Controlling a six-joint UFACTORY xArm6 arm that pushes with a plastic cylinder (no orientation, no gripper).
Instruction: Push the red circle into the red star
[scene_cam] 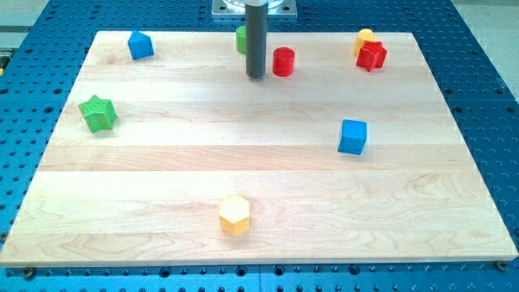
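Observation:
The red circle [283,62] stands near the view's top, a little right of centre. My tip [255,76] is just to its left, a small gap apart. The red star [371,56] lies at the view's top right, touching a yellow block [365,37] behind it. The rod rises from the tip to the view's top edge and partly hides a green block [241,39] behind it.
A blue block [140,45] sits at the top left, a green star [98,113] at the left, a blue cube [353,136] right of centre, and a yellow hexagon [234,215] near the bottom. The wooden board [259,178] lies on a blue perforated table.

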